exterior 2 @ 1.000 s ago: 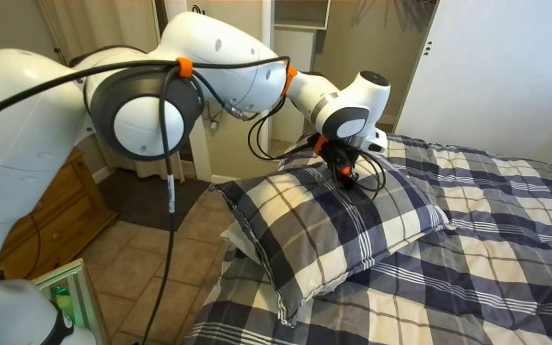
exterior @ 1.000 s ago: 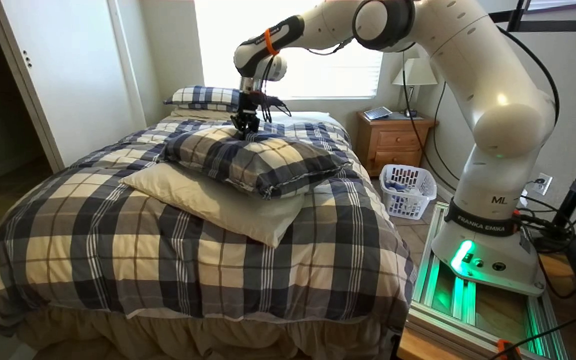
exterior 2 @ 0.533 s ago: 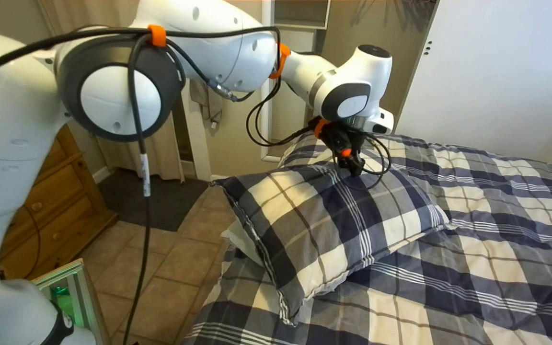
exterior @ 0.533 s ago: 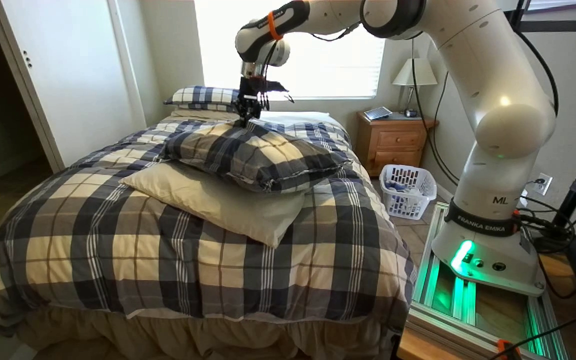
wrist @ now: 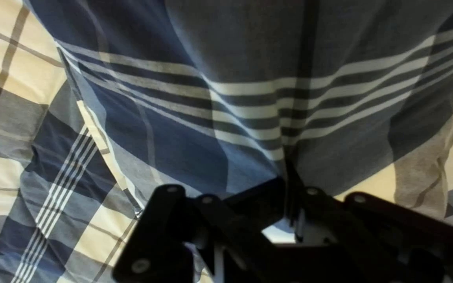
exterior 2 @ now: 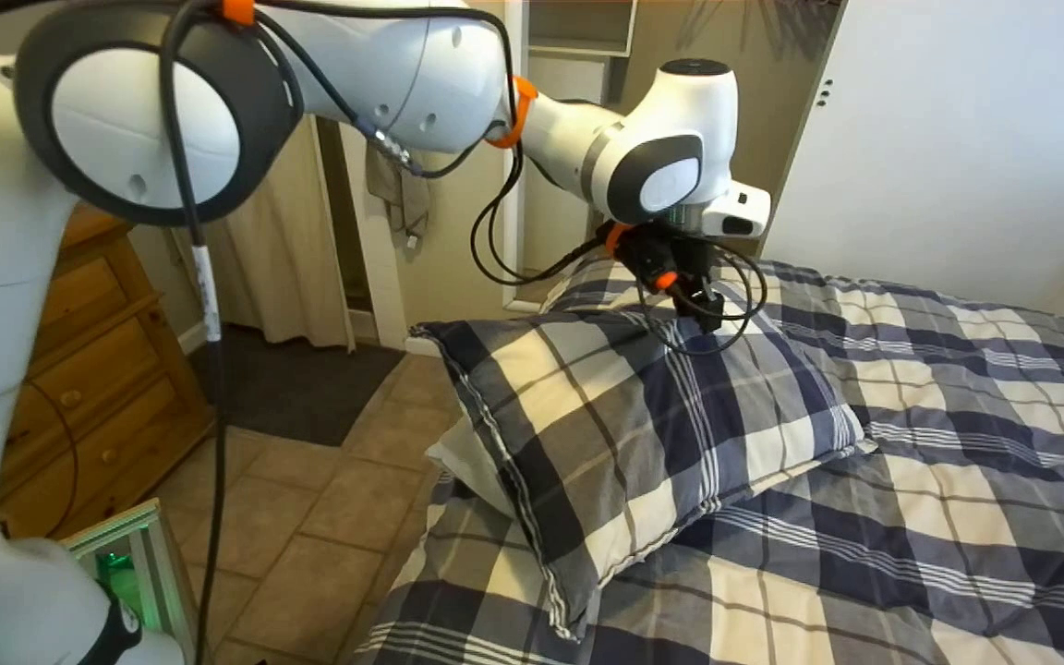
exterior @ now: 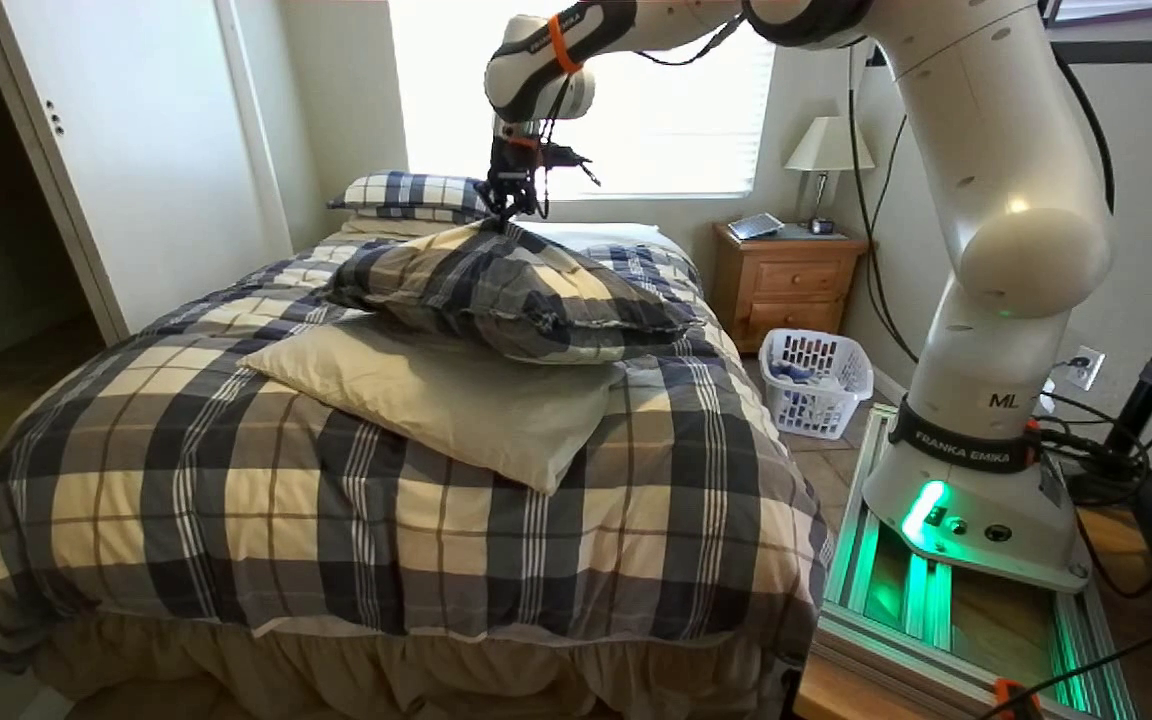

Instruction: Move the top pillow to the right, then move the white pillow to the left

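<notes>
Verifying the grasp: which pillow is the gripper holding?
The top plaid pillow, partly covering the plain cream pillow: it alone is pinched in the gripper. The far plaid pillow lies apart.

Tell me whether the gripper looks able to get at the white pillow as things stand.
Probably not right now: the gripper is clamped on the top pillow, which also covers part of the white pillow. The white pillow's uncovered portion looks unobstructed, so emptying the gripper might be enough.
</notes>
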Action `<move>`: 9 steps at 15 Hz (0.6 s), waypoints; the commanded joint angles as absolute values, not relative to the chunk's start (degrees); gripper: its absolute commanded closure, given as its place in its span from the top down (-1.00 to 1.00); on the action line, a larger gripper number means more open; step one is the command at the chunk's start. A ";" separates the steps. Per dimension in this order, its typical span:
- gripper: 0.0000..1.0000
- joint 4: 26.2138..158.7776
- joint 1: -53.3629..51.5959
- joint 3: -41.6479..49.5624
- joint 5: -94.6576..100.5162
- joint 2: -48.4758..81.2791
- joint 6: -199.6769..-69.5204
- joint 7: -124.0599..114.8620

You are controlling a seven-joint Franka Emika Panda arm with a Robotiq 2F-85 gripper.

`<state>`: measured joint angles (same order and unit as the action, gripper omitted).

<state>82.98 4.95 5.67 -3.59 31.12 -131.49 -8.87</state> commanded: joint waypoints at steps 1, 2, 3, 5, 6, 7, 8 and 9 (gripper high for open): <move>-0.99 90.98 2.60 8.06 0.50 23.72 -135.58 -13.74; -0.99 92.45 2.04 8.56 1.63 22.40 -136.39 -14.90; -0.99 93.71 1.75 8.84 2.40 21.21 -136.82 -15.75; -0.99 96.46 0.97 9.83 4.74 18.56 -138.61 -18.05; -0.99 97.77 0.74 10.17 5.67 17.28 -139.35 -19.04; -0.99 99.04 0.51 10.65 6.88 16.02 -140.15 -20.13; -0.99 100.38 0.37 11.22 8.49 14.70 -141.17 -20.78; -0.99 101.49 0.19 11.82 10.43 13.47 -141.86 -21.72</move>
